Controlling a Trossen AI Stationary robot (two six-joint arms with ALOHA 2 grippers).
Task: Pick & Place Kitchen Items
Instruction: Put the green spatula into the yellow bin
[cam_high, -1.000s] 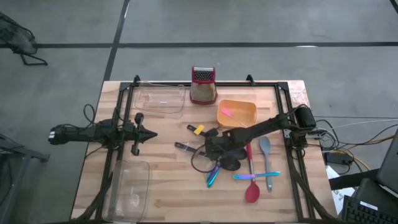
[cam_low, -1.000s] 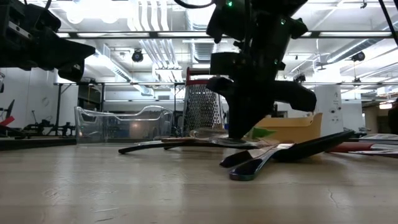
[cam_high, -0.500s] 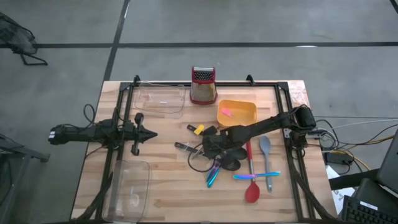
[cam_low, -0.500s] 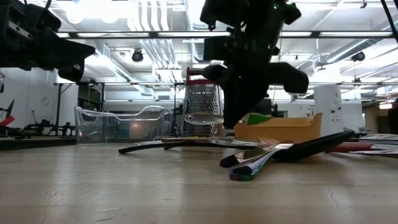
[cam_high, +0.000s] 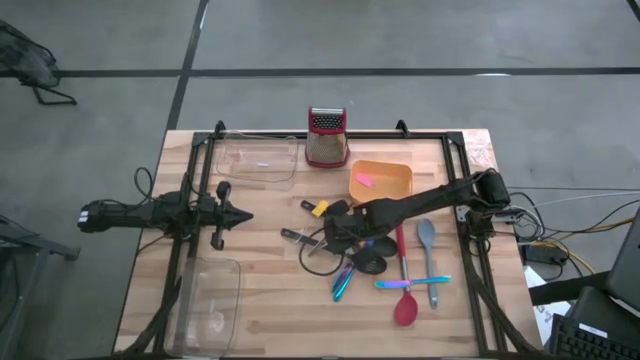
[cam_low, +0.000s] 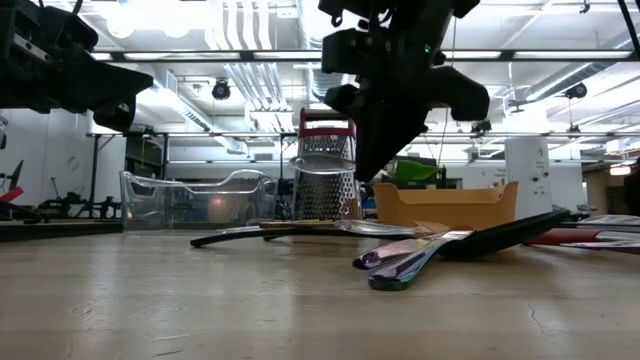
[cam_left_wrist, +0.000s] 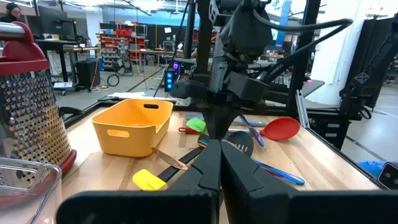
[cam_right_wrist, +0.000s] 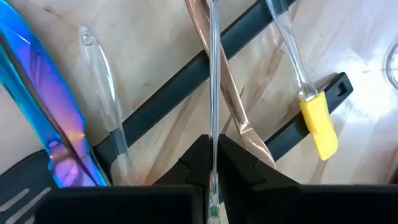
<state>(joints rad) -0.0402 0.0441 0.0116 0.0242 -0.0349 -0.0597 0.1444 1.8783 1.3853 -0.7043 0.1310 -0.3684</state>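
Right claw (cam_high: 328, 236) pinches a thin clear utensil (cam_right_wrist: 213, 74) above the pile; lift straight, slowly, so its handle clears the black utensils (cam_right_wrist: 186, 71). Left claw (cam_high: 238, 214) pressed together, idle.

Worktop (cam_high: 270, 290): box grater (cam_high: 326, 138) at the far edge, centre. One tray (cam_high: 262, 160) to its left, a second tray (cam_high: 212, 300) at the near left corner. Tub (cam_high: 392, 182) right of and nearer than the grater. Utensil cluster (cam_high: 385, 268) nearer than the tub, right of centre. Left arm (cam_high: 150, 213) over the left side.
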